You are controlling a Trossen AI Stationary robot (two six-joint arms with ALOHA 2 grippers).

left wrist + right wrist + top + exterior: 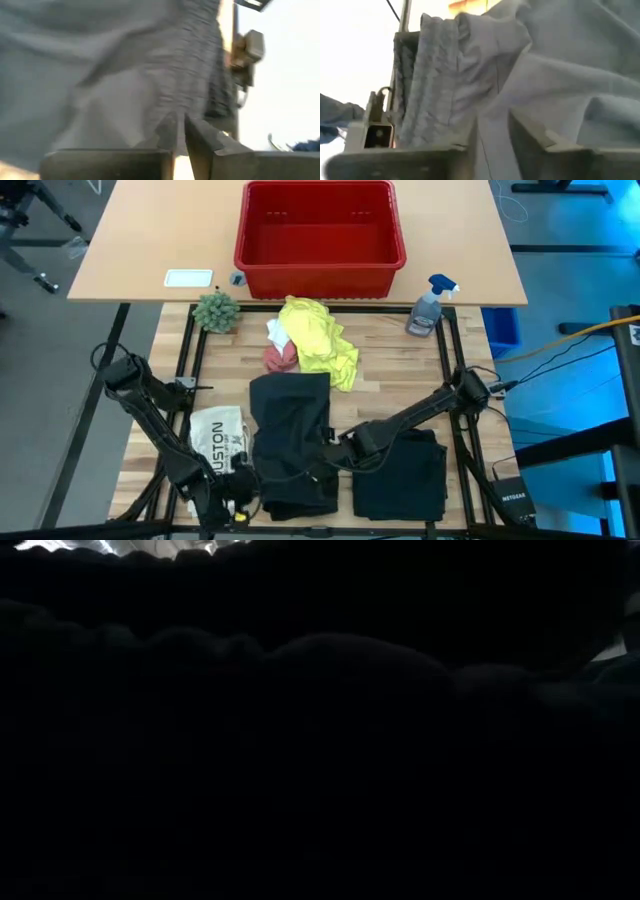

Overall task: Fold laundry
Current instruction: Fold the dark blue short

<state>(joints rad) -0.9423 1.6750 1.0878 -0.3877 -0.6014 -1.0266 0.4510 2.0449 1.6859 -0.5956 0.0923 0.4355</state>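
1. High view: both grippers hovered over the black trousers [290,435] at the table's near edge, left gripper [238,485] and right gripper [338,448] flanking them, likely to fold.
2. Low view: dark cloth blocked everything.
3. Left wrist view: fingers [170,131] nearly closed, above the fabric.
4. Right wrist view: fingers [530,131] slightly parted above the cloth.

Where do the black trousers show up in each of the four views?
High view: black trousers lie at bottom centre, between both grippers.
Low view: dark cloth fills nearly the whole picture; it cannot be told which garment.
Left wrist view: pale-looking cloth right ahead of the fingers.
Right wrist view: the same cloth fills the middle and right.
Shared landmark: the ribbed waistband.
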